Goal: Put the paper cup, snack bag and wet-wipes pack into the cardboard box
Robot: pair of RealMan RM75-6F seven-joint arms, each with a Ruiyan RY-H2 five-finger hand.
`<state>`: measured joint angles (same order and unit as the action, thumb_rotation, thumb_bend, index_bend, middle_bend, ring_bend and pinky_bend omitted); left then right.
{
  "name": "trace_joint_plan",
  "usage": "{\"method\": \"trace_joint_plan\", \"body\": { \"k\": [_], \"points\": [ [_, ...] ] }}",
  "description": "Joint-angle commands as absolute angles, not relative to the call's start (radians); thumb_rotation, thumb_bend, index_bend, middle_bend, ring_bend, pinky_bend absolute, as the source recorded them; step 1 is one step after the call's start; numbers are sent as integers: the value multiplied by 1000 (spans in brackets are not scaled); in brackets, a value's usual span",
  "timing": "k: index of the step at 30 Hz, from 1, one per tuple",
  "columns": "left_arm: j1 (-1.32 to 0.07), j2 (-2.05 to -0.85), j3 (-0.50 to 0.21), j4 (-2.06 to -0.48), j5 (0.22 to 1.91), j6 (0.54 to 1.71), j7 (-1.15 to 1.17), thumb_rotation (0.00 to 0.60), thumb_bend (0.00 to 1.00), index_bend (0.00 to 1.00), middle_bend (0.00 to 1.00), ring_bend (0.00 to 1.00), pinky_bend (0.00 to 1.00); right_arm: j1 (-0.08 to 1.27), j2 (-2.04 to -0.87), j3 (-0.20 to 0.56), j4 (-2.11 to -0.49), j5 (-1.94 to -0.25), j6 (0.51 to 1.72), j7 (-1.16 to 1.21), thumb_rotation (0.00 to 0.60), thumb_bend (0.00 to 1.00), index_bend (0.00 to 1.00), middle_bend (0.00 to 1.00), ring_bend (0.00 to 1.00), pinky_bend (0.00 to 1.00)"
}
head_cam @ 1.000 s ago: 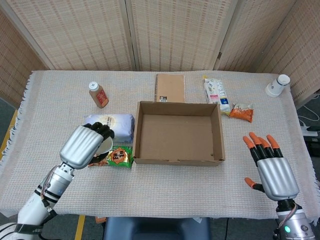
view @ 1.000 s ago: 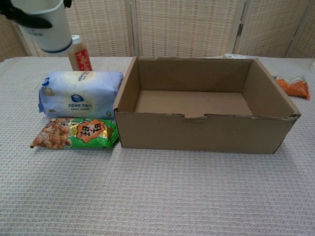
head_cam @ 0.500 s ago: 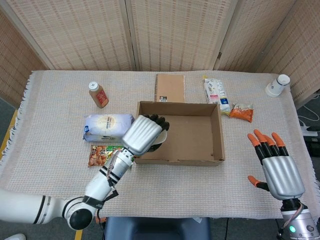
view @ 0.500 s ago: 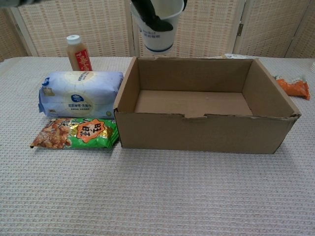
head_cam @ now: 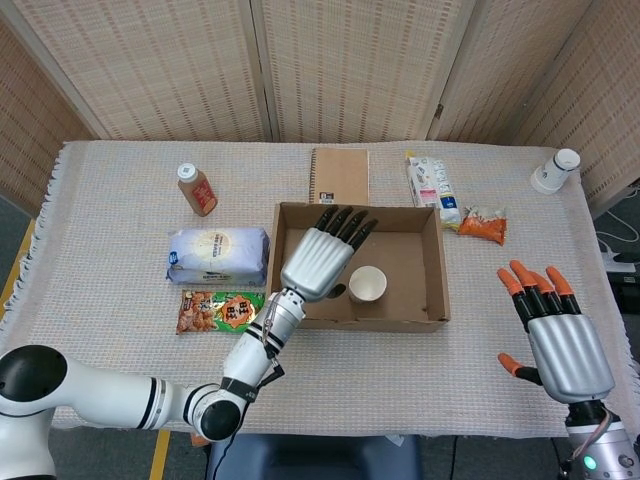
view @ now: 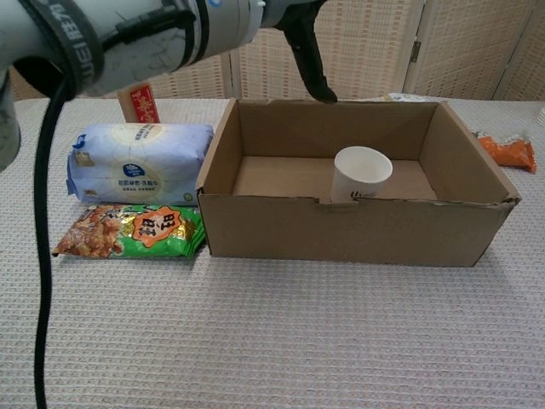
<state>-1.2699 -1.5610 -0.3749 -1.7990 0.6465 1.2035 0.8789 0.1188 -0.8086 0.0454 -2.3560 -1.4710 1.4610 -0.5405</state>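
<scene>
The paper cup (head_cam: 367, 284) (view: 361, 173) stands upright inside the cardboard box (head_cam: 432, 300) (view: 358, 234), near its front wall. My left hand (head_cam: 322, 256) (view: 300, 34) hovers over the box's left half with fingers spread, holding nothing. The pale blue wet-wipes pack (head_cam: 217, 255) (view: 139, 161) lies left of the box. The green and orange snack bag (head_cam: 220, 311) (view: 129, 231) lies just in front of the pack. My right hand (head_cam: 554, 334) is open, fingers up, above the table's right front, far from the box.
A brown bottle (head_cam: 197, 189) (view: 139, 101) stands behind the wipes. A notebook (head_cam: 339, 176) lies behind the box. A white snack pack (head_cam: 431, 186) and an orange packet (head_cam: 483, 225) (view: 508, 152) lie to the right, with a white bottle (head_cam: 554, 171) at the far right corner.
My left hand carried the cup from the left side over the box, let it go, and opened. The cup now stands in the box. The right hand barely moved.
</scene>
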Motion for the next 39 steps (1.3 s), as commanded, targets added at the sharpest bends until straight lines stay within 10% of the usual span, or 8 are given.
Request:
{"method": "trace_joint_plan", "body": {
  "k": [1,13,21,28,39],
  "points": [
    [-1246,-1511,-353,-1830,657,1228,894,600,148,0,0,0,67,119,-807,46,-2356,-1469,1460,-539,600,81,46,0,0,0],
    [-840,-1099,-104,-2053,964,1379,629,600,174,15,25,0,219,109,-796,44,-2356,-1505,1467,-511,600,80,45,0,0,0],
    [-569,-1073,117,-2008,1293,1483,392,600,191,84,117,15,254,98,-779,40,-2356,-1524,1470,-492,600,81,46,0,0,0],
    [-495,-1162,192,-1914,1386,1453,378,600,199,192,227,136,309,98,-784,33,-2356,-1532,1457,-501,600,81,46,0,0,0],
    [-513,-1345,87,-1749,1289,1279,388,600,201,238,264,175,338,102,-801,38,-2356,-1512,1444,-526,600,81,46,0,0,0]
  ]
}}
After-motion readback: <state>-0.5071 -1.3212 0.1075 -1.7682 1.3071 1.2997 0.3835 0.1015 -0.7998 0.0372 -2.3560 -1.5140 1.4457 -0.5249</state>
